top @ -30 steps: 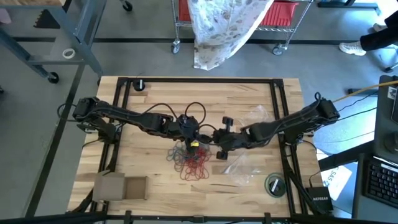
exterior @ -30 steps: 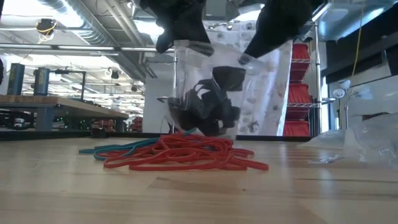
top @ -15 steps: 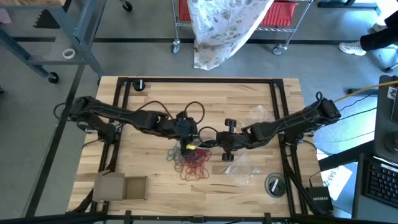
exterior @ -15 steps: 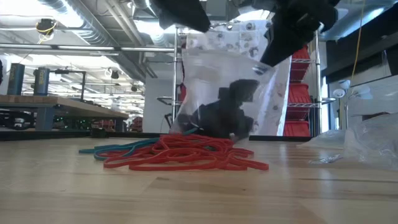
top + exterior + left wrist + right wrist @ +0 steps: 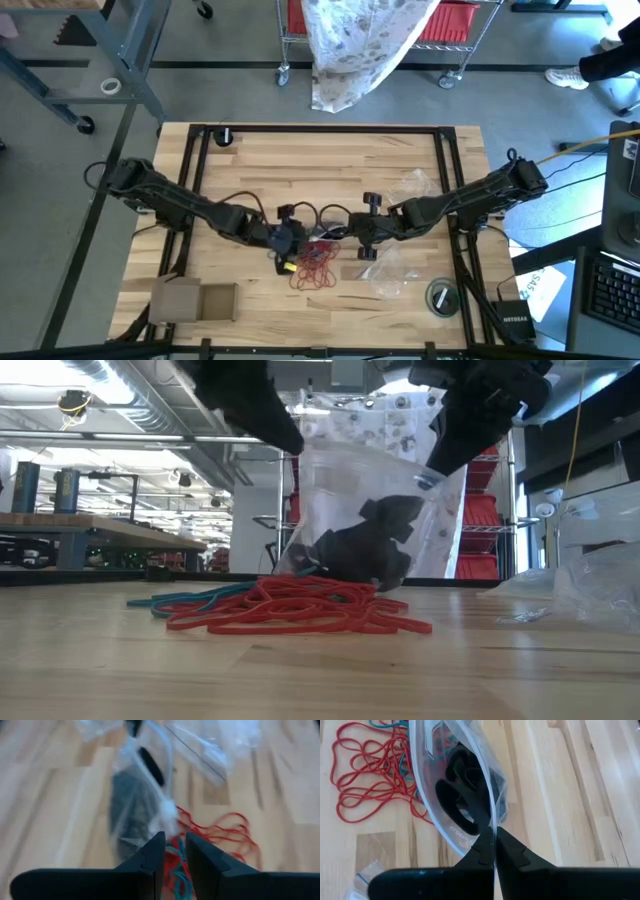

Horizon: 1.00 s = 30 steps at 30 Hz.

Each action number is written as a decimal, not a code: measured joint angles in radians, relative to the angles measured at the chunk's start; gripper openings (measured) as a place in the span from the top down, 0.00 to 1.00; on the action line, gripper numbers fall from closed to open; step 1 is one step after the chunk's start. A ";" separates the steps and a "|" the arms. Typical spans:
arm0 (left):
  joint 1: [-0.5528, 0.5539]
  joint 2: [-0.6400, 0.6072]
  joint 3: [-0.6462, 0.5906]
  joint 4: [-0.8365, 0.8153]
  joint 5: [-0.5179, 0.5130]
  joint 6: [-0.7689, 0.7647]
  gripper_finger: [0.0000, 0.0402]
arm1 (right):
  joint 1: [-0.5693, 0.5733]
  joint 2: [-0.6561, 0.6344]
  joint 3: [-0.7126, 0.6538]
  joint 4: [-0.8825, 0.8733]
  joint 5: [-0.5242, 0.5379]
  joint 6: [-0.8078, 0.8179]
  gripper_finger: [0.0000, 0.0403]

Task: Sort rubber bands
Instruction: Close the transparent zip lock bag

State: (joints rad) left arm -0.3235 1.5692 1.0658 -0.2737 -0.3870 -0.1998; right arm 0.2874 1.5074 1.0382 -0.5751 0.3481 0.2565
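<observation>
One colour bagged so far, by the look of it. Right gripper (image 5: 494, 851) pinched tight on the rim of a clear bag (image 5: 375, 500), held upright near the middle of the tabletop (image 5: 260, 150), dark rubber bands (image 5: 365, 545) inside. Left gripper (image 5: 173, 851) just beside the bag, fingers narrowly apart, nothing gripped. Still left loose toward the front edge: red bands (image 5: 300, 615) heaped, teal bands (image 5: 190, 600) mixed in.
</observation>
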 joint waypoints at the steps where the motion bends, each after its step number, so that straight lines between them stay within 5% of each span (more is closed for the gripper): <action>1: 0.000 0.000 -0.004 0.013 -0.025 0.000 0.83 | 0.000 0.000 0.000 0.001 0.000 0.000 1.00; 10: 0.004 0.000 -0.017 0.031 -0.041 0.023 0.83 | 0.000 0.000 0.000 0.005 0.001 0.000 1.00; 17: 0.010 0.005 -0.017 0.048 -0.043 0.037 0.98 | 0.000 0.000 0.000 0.008 0.007 0.000 1.00; 22: 0.022 0.005 -0.017 0.049 -0.043 0.043 1.00 | 0.000 0.000 0.006 0.003 0.001 0.008 0.98; 30: 0.005 0.000 0.004 0.045 -0.037 0.028 1.00 | 0.001 -0.001 0.220 -0.163 -0.017 -0.028 0.83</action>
State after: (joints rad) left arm -0.3188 1.5691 1.0702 -0.2285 -0.4245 -0.1715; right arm 0.2886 1.5063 1.2582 -0.7384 0.3309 0.2281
